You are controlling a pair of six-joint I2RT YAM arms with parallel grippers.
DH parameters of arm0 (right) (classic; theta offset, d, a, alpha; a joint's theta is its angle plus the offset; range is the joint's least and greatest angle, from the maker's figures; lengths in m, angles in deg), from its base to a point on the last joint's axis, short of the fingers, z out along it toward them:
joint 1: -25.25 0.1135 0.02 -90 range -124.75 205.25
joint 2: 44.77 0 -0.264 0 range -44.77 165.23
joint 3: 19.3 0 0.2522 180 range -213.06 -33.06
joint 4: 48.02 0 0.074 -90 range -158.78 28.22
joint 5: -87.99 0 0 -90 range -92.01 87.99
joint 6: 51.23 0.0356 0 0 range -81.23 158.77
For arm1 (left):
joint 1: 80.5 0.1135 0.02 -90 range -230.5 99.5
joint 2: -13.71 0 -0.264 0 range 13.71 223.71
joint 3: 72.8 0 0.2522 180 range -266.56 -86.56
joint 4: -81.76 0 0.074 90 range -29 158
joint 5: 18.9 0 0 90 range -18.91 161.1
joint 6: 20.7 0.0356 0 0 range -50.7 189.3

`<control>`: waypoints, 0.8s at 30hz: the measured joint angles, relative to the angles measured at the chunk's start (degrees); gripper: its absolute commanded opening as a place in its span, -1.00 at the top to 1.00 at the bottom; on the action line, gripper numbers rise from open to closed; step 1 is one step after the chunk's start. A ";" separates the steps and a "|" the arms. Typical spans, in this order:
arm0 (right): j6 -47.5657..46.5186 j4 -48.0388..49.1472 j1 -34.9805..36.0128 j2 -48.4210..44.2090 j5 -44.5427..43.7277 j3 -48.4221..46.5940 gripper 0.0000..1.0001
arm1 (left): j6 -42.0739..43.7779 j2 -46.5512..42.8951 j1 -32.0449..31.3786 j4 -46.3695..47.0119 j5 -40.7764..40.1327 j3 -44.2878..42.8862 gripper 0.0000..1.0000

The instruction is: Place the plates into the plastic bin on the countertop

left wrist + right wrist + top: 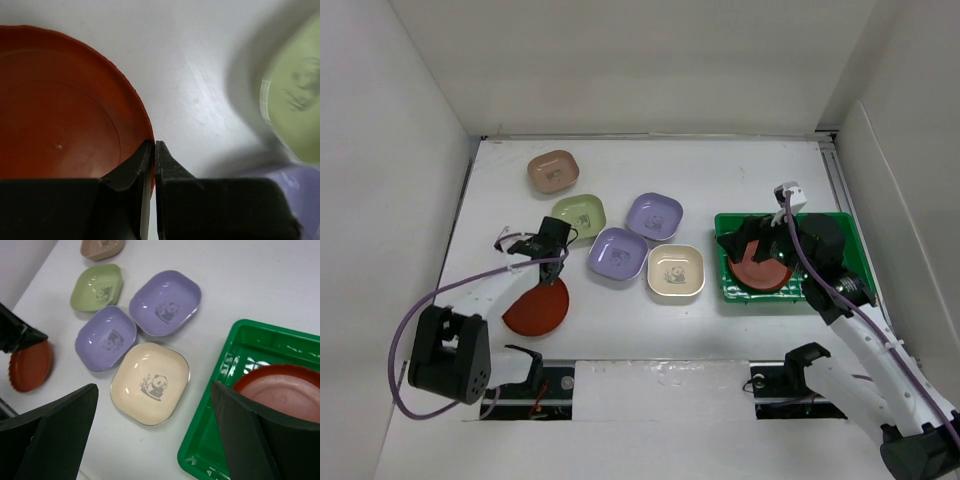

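My left gripper (560,274) is shut on the rim of a round red plate (537,308) at the front left of the white countertop (720,170). The left wrist view shows the jaws (154,145) closed over the plate's edge (60,115). My right gripper (750,243) is open and empty above the green plastic bin (728,292), where a second red plate (760,276) lies. On the countertop lie a tan-pink plate (553,171), a light green one (579,213), two lavender ones (654,215) (617,254) and a cream panda plate (675,271).
White walls enclose the countertop on the left, back and right. In the right wrist view the bin's rim (200,440) sits just right of the cream plate (150,382), between my spread fingers (60,420). The bin's right half is under my right arm.
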 measured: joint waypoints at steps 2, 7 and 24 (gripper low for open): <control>-0.04 1.20 1.22 0.07 0.81 0.00 -1.00 | 4.13 -3.48 -1.25 0.04 -0.28 -1.84 1.00; 0.02 3.02 4.52 1.84 1.16 -0.04 -1.00 | 16.37 -10.67 -2.14 5.01 3.39 -8.44 1.00; 1.25 16.06 12.72 9.92 4.33 -3.32 -1.00 | 35.23 -11.43 -2.21 10.97 24.30 -18.03 1.00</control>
